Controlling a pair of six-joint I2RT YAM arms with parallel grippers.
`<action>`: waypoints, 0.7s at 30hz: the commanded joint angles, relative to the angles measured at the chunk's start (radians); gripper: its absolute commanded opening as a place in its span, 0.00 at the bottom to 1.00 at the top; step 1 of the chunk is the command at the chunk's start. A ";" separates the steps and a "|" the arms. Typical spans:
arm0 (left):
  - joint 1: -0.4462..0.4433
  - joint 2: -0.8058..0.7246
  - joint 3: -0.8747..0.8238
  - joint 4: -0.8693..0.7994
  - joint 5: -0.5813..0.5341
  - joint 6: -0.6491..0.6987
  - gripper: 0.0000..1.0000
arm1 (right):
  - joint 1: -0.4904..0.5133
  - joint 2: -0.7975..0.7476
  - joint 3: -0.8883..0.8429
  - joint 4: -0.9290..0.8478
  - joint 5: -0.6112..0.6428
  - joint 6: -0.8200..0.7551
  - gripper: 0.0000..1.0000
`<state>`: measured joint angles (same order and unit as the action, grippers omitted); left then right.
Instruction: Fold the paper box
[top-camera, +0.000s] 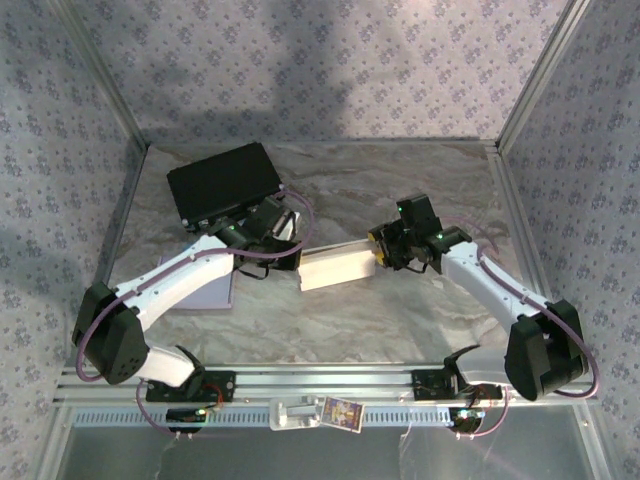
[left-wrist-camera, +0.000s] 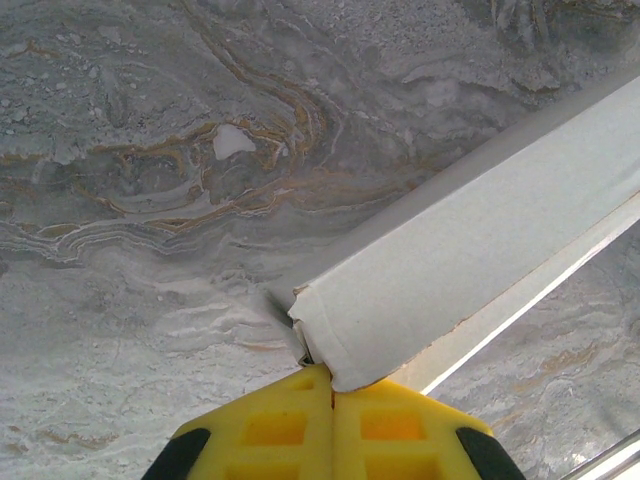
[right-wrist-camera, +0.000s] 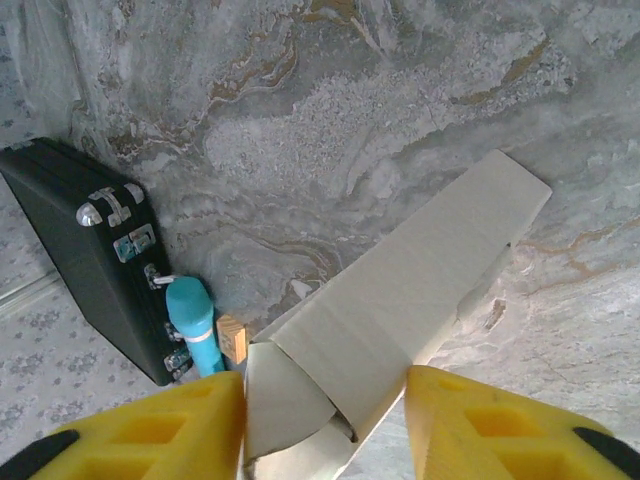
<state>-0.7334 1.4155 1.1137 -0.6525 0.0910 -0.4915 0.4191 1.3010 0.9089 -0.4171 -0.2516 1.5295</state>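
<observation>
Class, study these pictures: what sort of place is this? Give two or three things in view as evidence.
Most likely a robot test cell in a lab, not a home: a left arm and right arm bolted to a metal rail, with patterned fabric walls boxing in a marble-print table.

No legible writing: the paper box (top-camera: 337, 268) looks plain, and the small card (top-camera: 340, 412) on the rail (top-camera: 300, 380) is blurred.
</observation>
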 joint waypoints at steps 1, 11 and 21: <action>-0.017 0.005 -0.017 -0.096 0.007 -0.006 0.11 | 0.005 0.004 -0.023 -0.008 0.001 -0.002 0.43; -0.002 -0.142 -0.003 -0.069 0.061 -0.188 0.41 | 0.019 -0.009 -0.052 -0.028 0.009 0.000 0.37; 0.144 -0.192 -0.147 0.155 0.204 -0.574 0.49 | 0.021 -0.019 -0.058 -0.036 0.013 -0.004 0.37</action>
<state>-0.6075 1.2194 1.0142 -0.5835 0.2264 -0.9012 0.4309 1.2861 0.8795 -0.3813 -0.2512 1.5295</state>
